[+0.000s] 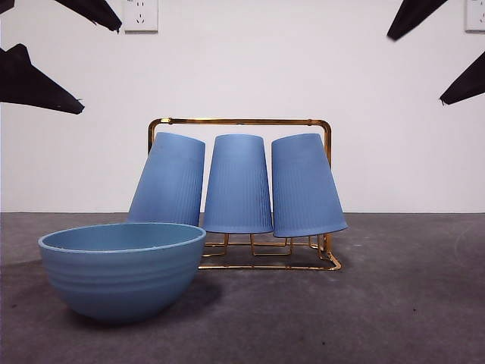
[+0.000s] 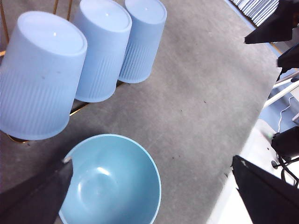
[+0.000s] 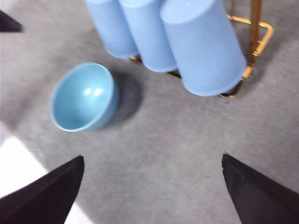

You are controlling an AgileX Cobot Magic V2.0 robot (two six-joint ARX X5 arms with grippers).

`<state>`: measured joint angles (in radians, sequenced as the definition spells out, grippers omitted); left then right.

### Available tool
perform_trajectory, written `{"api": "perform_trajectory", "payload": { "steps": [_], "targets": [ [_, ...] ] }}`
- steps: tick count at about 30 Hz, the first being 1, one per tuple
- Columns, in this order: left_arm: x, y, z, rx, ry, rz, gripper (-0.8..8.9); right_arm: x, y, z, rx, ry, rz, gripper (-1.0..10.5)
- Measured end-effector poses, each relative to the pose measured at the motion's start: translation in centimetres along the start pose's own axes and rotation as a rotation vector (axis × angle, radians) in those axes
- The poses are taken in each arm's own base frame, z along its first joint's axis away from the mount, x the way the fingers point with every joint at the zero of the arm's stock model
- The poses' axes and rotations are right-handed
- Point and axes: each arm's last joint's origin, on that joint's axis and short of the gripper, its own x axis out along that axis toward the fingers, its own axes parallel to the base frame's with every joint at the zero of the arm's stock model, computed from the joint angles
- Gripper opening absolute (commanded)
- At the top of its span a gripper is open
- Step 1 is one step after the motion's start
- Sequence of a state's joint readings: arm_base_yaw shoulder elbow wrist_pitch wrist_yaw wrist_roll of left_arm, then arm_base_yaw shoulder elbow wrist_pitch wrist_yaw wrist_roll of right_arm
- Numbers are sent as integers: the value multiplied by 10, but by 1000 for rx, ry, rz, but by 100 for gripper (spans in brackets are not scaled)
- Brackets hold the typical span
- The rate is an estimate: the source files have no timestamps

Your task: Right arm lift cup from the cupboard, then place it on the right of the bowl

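Three light-blue ribbed cups hang upside down on the gold wire cupboard (image 1: 242, 121): a left cup (image 1: 168, 178), a middle cup (image 1: 238, 184) and a right cup (image 1: 305, 186). The left and right cups lean outward. The blue bowl (image 1: 121, 269) stands on the table in front of the left cup. My right gripper (image 3: 153, 157) is open and empty, high above the table, well apart from the right cup (image 3: 203, 46) and the bowl (image 3: 83, 97). In the front view it shows only as black tips at the top right (image 1: 417, 68). My left gripper (image 2: 152, 159) is open and empty above the bowl (image 2: 112, 182).
The grey mat (image 1: 394, 303) stretches to the right of the bowl and in front of the cupboard. A white wall with a socket (image 1: 140, 15) stands behind. The table's edge (image 2: 243, 154) runs near my left gripper. The left arm's tips (image 1: 101, 70) show at the top left.
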<state>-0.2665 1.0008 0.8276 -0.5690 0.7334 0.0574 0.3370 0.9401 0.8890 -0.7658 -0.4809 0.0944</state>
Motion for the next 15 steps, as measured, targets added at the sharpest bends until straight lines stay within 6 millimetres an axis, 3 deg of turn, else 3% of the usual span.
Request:
{"api": "perform_trajectory", "payload": {
  "steps": [8, 15],
  "targets": [
    [0, 0, 0, 3, -3, 0, 593, 25, 15, 48, -33, 126, -62, 473],
    [1, -1, 0, 7, -1, -5, 593, 81, 27, 108, -46, 360, -219, 473]
  ]
}}
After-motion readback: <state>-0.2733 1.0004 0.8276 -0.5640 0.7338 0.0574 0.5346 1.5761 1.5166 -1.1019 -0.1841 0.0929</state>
